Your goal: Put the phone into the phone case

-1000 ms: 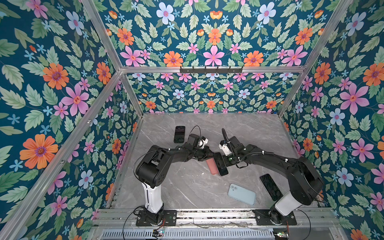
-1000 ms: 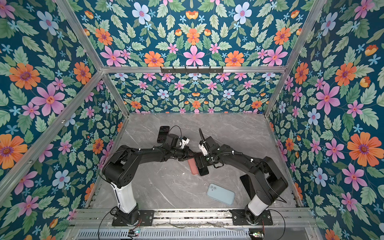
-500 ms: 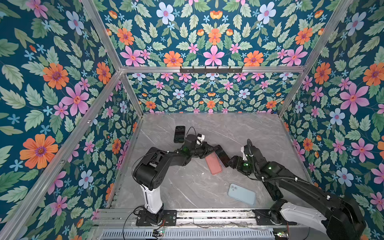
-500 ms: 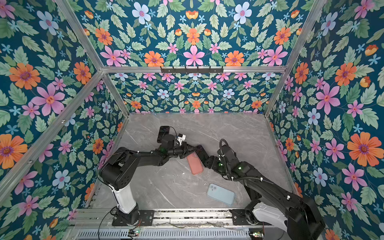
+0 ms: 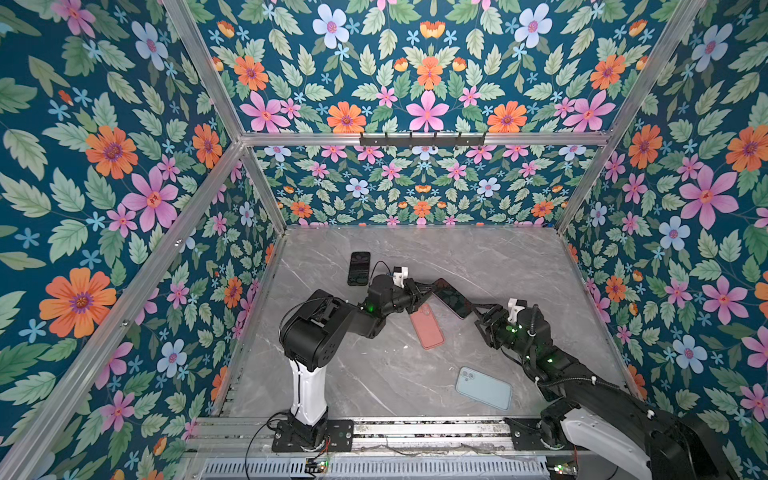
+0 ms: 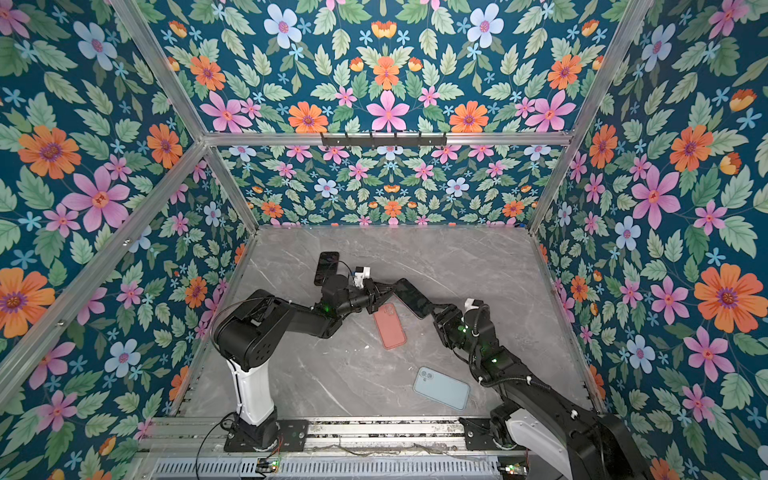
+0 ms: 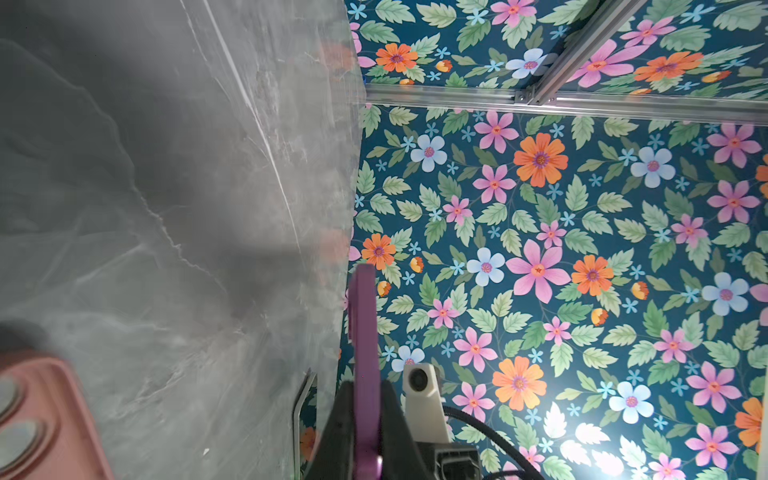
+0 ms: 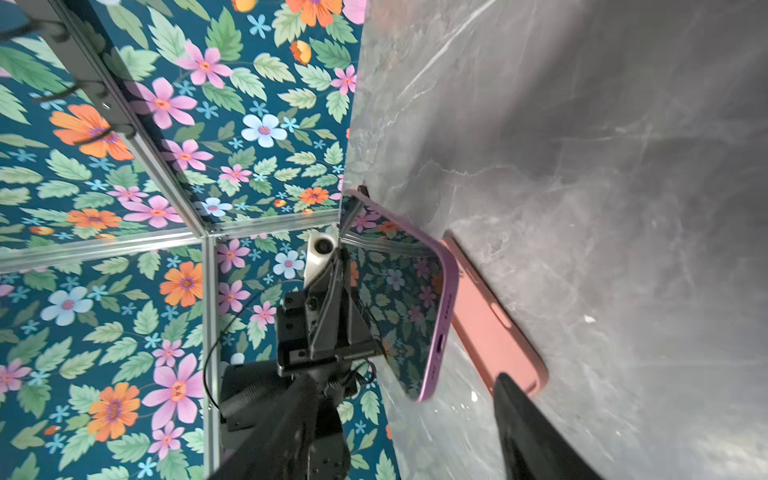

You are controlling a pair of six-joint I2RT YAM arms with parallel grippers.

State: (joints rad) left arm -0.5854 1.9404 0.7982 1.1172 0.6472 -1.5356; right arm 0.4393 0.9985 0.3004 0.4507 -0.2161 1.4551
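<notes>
We see the left pincer (image 5: 426,289) clamped tight on one end of the purple-rimmed dark-screened phone (image 5: 453,300). It holds the phone clear of the grey marble-patterned tabletop (image 5: 498,270), tilted, with the body running out ahead of its fingertips toward the right pincer (image 5: 478,318). In the left wrist view the phone (image 7: 365,353) shows edge-on as a purple strip pinched between the dark pads. From the right wrist view we see its glossy screen (image 8: 399,307) mirroring the flowered walls, and its free end with the charging port sits just ahead of the right pincer. That pincer's black fingers (image 8: 528,428) stand well apart with nothing between them, so it grips nothing. The salmon-pink soft rectangular phone case (image 5: 427,328) lies flat on the tabletop just below the left pincer's fingertips and under the raised phone. Its camera cut-out end is nearest the left pincer, and we cannot tell whether phone and case touch. Both top views show the same layout, as with the case (image 6: 389,326). A black rectangular phone (image 5: 359,268) lies flat just beside the left pincer's wrist, behind its fingertips. A pale blue rectangular phone-shaped slab (image 5: 484,388) with camera lenses rests well behind the right pincer, near that arm's forearm
</notes>
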